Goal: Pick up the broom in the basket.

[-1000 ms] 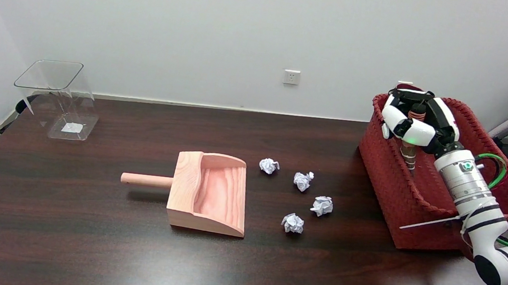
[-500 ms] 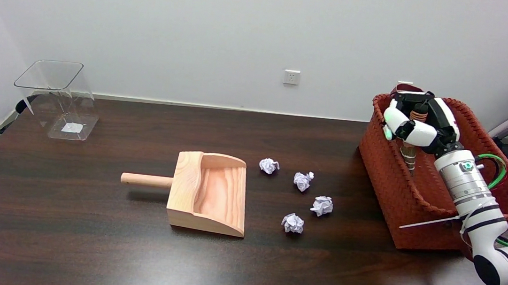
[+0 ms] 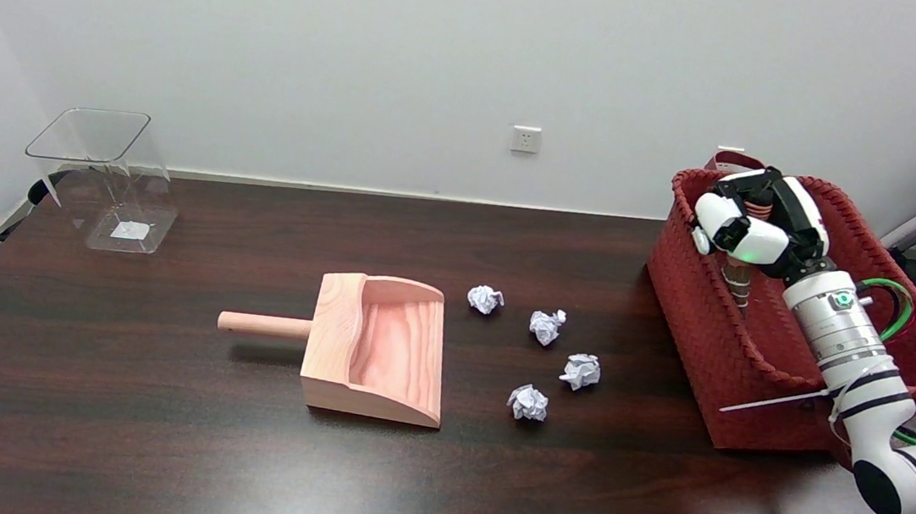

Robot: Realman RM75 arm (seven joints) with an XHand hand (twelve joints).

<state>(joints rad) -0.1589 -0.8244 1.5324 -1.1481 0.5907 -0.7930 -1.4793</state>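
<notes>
Fingers (image 3: 755,229) closed around broom (image 3: 736,284) handle

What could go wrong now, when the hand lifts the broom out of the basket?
1. The right hand wraps only the top of the broom; the fingers hide the contact, so the grip may be loose and the broom could slip.
2. The broom stands close to the basket wall, so its lower end may catch the weave and drag the basket.
3. If swung left, it could scatter the paper balls.
</notes>
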